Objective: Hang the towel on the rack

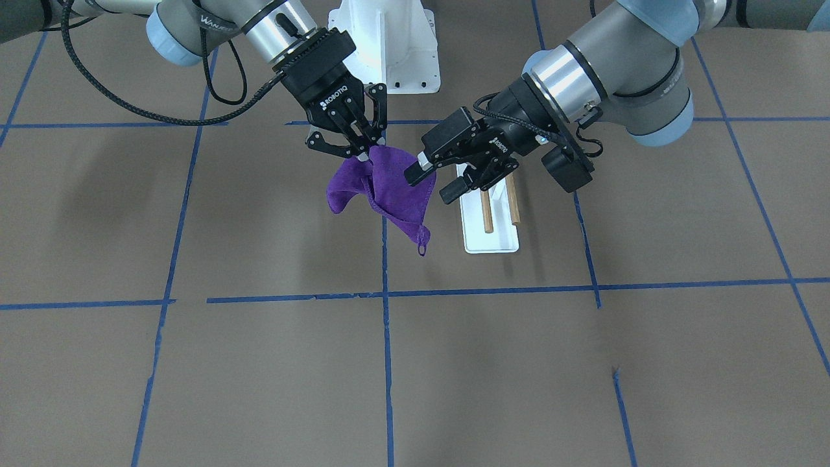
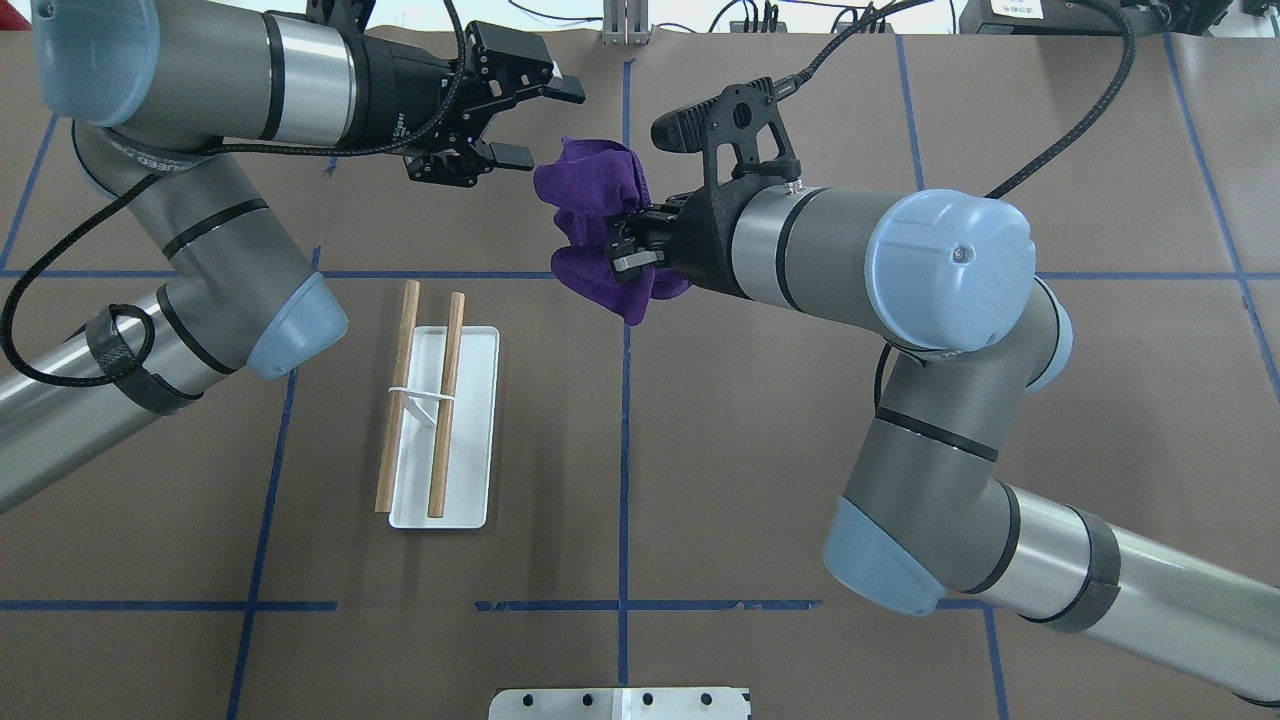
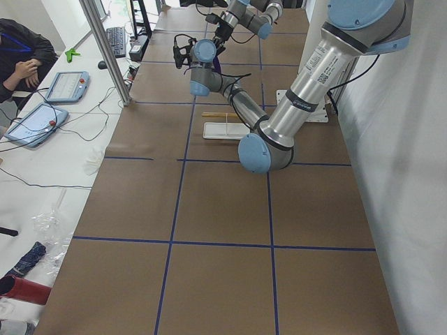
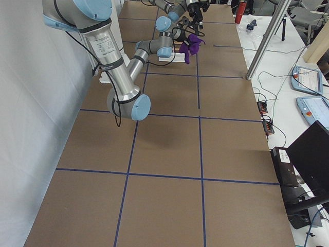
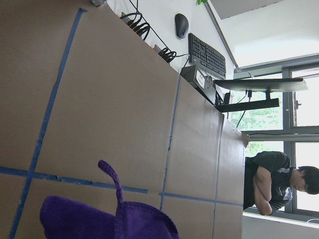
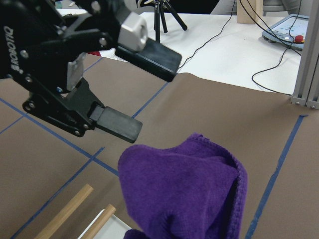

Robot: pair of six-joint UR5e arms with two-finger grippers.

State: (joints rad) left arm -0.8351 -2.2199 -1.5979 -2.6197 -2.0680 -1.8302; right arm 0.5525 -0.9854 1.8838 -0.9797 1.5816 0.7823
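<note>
A purple towel [image 1: 389, 188] hangs bunched above the table, with its loop tag at the bottom. My right gripper [image 1: 363, 154] is shut on its top edge; from overhead this gripper [image 2: 625, 255] is sunk in the towel [image 2: 590, 190]. My left gripper [image 1: 433, 183] is open and empty, right beside the towel, with its jaws facing it [image 2: 545, 125]. The right wrist view shows its fingers [image 6: 117, 124] just above the towel [image 6: 189, 189]. The rack [image 2: 470, 440] stands on the table under my left arm, its two wooden dowels [image 2: 398, 390] bare.
The white robot pedestal [image 1: 389, 45] stands at the table's robot side. Blue tape lines [image 1: 387, 363] cross the brown table. An operator [image 3: 21, 56] sits at a side desk with tablets [image 3: 66, 85] and cables.
</note>
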